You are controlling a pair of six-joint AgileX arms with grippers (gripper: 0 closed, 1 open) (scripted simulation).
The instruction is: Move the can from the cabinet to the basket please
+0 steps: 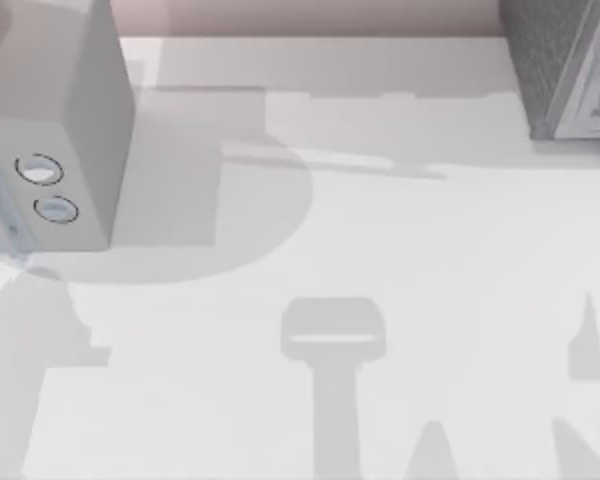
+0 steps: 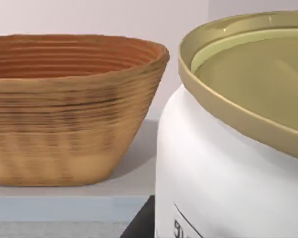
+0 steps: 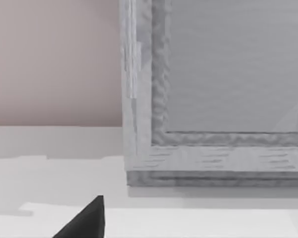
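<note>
1. Only one dark fingertip of the left claw shows in the left wrist view, so I cannot tell whether it is spread or pinching anything; that camera sits very close to the can (image 2: pixel 228 163).
2. The can has a white rounded body with a bit of dark lettering low on its side and a gold rimmed top, which appears tilted toward the camera.
3. Just beside the can stands a woven basket (image 2: pixel 74 114), tan outside and reddish-brown on the ribbed inner wall. The part of its inside that can be seen holds nothing, and its floor is hidden by the near wall.
4. The basket rests on a pale grey ledge (image 2: pixel 64 201) with a lighter front edge. Whether the can touches the basket cannot be told.
5. Of the right claw, one dark fingertip (image 3: pixel 87 220) pokes into the right wrist view, over the white worktop (image 3: pixel 49 173); its spread cannot be told.
6. Past that fingertip stands a grey textured cabinet (image 3: pixel 213 99) with a framed panel, resting on the worktop against a pinkish wall.
7. From above, this cabinet sits at the far right corner, a grey box (image 1: pixel 55 130) with two round rings on its face sits at the far left, and arm shadows fall across the bare worktop between.
</note>
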